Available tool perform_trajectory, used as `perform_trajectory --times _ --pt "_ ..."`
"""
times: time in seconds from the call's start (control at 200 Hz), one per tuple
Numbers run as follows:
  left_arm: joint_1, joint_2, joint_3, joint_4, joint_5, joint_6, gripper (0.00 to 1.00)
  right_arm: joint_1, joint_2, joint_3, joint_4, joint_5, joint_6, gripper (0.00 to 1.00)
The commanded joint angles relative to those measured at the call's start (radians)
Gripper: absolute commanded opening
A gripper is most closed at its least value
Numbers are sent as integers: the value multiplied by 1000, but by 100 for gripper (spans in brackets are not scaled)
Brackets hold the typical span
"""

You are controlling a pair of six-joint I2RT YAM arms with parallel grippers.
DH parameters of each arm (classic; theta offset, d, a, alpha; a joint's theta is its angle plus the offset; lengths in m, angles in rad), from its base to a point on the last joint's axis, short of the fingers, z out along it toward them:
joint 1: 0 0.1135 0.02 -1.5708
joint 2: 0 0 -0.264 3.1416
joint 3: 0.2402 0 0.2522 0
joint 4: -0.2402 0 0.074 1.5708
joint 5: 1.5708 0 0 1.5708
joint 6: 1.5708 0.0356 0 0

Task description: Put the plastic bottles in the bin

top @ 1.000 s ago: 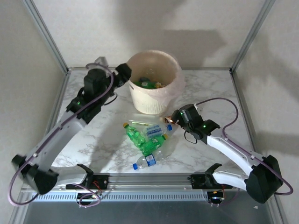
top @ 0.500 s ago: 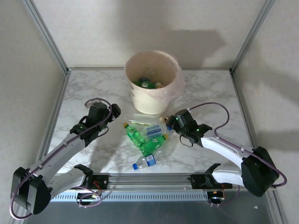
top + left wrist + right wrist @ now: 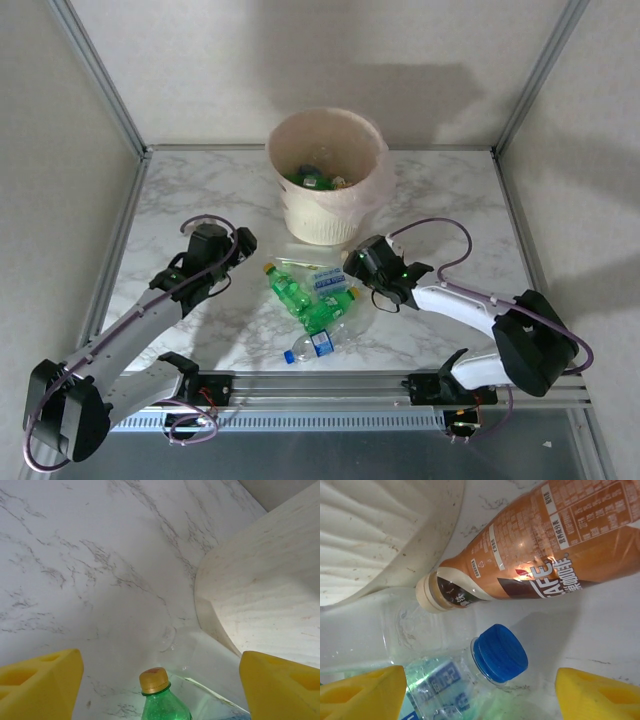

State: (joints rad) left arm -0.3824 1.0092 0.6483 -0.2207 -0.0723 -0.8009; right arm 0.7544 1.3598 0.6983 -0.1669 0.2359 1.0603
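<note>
Marble-patterned white tabletop, boxed in by plain grey walls, is recorded as the work surface. A round cream-white bin with a thin translucent liner is stood at far centre, with some bottles already seen inside. A loose pile of small plastic bottles is left on the table just near of it, between the arms. The left gripper is held low at the left of the pile, yellow pads spread wide and empty, with a green gold-capped bottle pointed cap-first at it. The right gripper is held at the right of the pile, pads likewise apart, and a clear blue-capped bottle is lain between them, unclamped. Risks judged: a pinch on the cap or neck alone could let a smooth round bottle slip or swing. The copper-brown labelled bottle just beyond could be nudged and set rolling. The bin's wall, close by, could be struck by a finger. Bottles are noted as thin-walled. The clear ones are blue-labelled, and one looks crumpled. The brown one is glossy, with a cream cap.
</note>
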Motion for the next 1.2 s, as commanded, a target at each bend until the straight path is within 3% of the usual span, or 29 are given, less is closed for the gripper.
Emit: perform_trajectory --times 0.0,0.08,0.22,0.411,0.466,0.561,0.686,0.776,0.941,1.197 --pt "18 -32 -19 -5 2 -1 81 11 -14 -3 65 39 32 74" --pt "25 -38 -22 -9 2 3 81 13 -19 2 78 35 23 73" --pt "36 -38 -26 -9 6 8 81 15 14 37 98 -1 -47 47" --pt "48 -38 -29 -6 11 6 81 15 46 69 88 10 -89 29" --pt "50 -38 -31 -4 15 6 81 17 37 75 45 52 -76 30" --pt "57 -40 -36 -2 22 6 81 2 -4 72 -25 126 -72 39" --pt "65 -36 -40 0 29 6 81 -54 -62 99 -139 191 -100 39" --pt "70 -33 -41 5 34 6 81 -165 -107 97 -174 185 -131 38" --pt "80 -25 -42 14 32 5 81 -349 -158 64 -132 84 -205 37" --pt "98 -5 -40 21 47 -6 81 -535 -61 22 -2 -109 -277 34"
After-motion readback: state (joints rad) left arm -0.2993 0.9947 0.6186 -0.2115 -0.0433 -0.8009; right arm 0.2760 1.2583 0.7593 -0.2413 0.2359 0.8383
